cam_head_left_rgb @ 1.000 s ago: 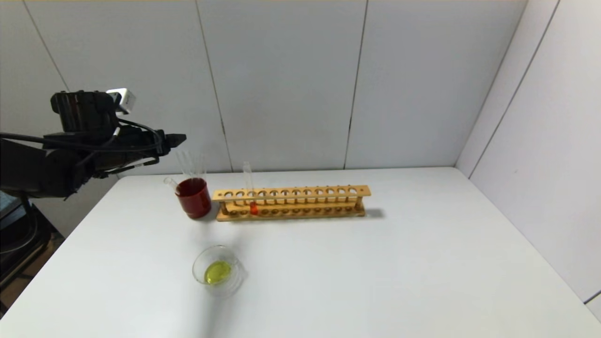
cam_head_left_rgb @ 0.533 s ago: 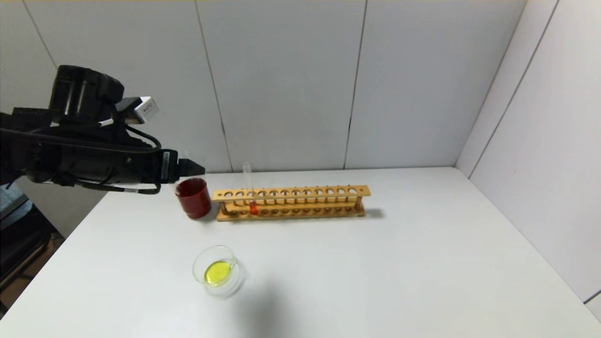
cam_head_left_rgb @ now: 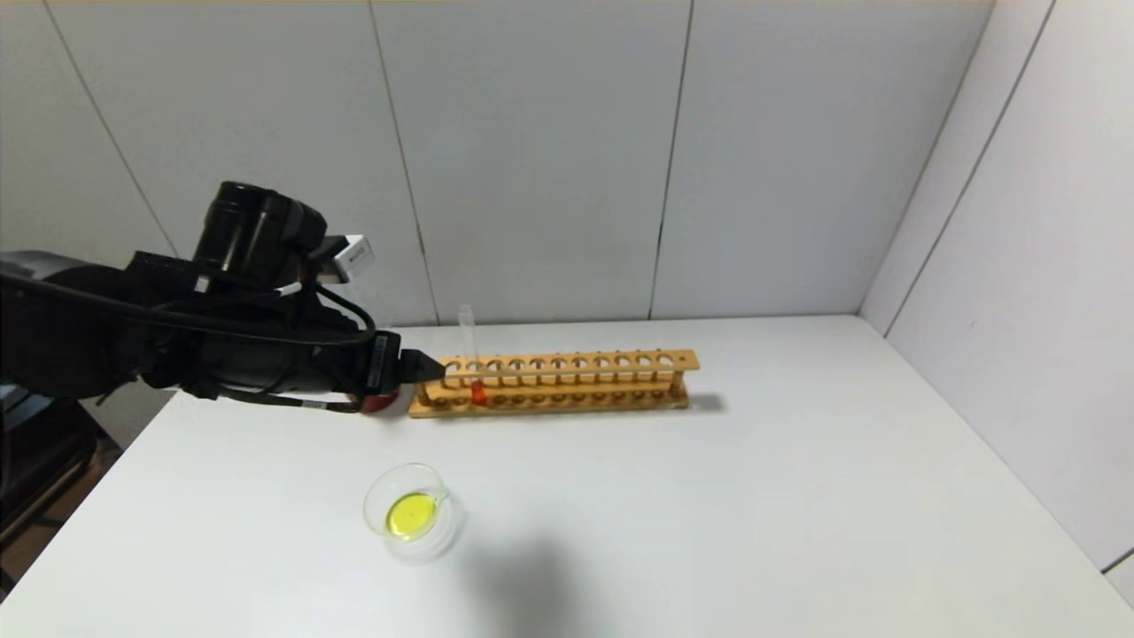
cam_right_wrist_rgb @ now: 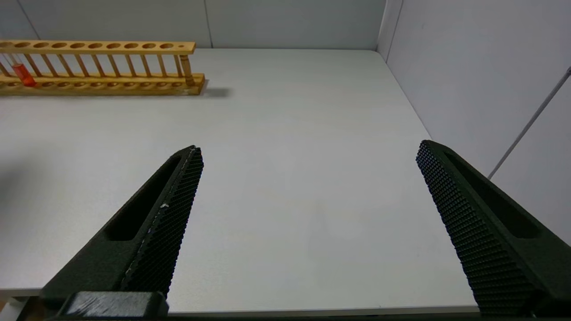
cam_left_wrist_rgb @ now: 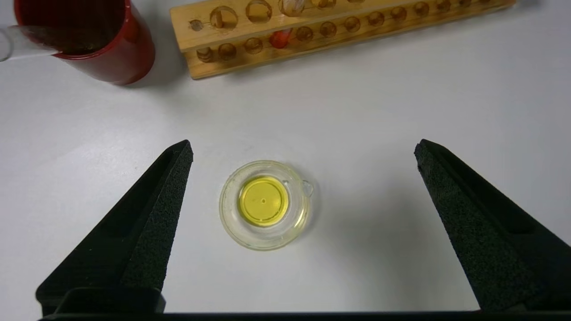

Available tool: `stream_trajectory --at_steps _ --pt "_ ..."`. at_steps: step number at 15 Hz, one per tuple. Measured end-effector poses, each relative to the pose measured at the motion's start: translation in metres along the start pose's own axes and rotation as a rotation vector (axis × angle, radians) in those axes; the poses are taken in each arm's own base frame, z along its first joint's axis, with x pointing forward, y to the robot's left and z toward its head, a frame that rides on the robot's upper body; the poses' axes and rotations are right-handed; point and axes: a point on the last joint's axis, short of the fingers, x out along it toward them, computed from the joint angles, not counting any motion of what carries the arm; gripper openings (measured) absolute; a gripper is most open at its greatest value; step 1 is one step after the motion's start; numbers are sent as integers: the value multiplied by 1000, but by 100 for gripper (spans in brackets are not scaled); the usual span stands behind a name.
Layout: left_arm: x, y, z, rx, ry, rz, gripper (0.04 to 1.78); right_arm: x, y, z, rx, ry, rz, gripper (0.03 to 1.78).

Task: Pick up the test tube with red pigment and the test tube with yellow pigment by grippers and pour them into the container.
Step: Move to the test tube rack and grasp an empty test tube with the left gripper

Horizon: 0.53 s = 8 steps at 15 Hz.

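Pale grey panelled walls close in a white table (cam_head_left_rgb: 709,496), and from the head view I see my left gripper (cam_head_left_rgb: 425,366) stretched out high over its left part, the tip just overlapping the left end of the wooden rack (cam_head_left_rgb: 554,383) in the view. The test tube with red pigment (cam_head_left_rgb: 470,359) stands upright in one of the rack's holes near that end, untouched. The container (cam_head_left_rgb: 412,512) sits nearer to me, well apart from the rack, already holding a yellow pool. So I judge the yellow pour done and the red one wholly left: grasp, lift, tip. A dark red cup (cam_head_left_rgb: 379,403) peeks out from behind my arm.

My left wrist view looks straight down: my fingers (cam_left_wrist_rgb: 147,223) stand spread wide with nothing between them but the dish far below. The cup at the corner holds a clear tube (cam_left_wrist_rgb: 18,44) leaning over its rim; whether that is the emptied yellow one I cannot tell.

My right wrist view shows my right gripper (cam_right_wrist_rgb: 308,223) parked well up at the table's near edge, jaws apart and empty, the rack far off.

No brand, label or writing is readable anywhere; a small white tag on my left arm is too small to read.
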Motion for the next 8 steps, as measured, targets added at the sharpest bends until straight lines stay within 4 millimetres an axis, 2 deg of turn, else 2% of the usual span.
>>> stream_trajectory --at_steps 4,8 --pt "26 -4 -4 12 -23 -10 175 0 0 0 0 0 0 175" --pt "38 -8 -5 16 -26 -19 175 0 0 0 0 0 0 175"
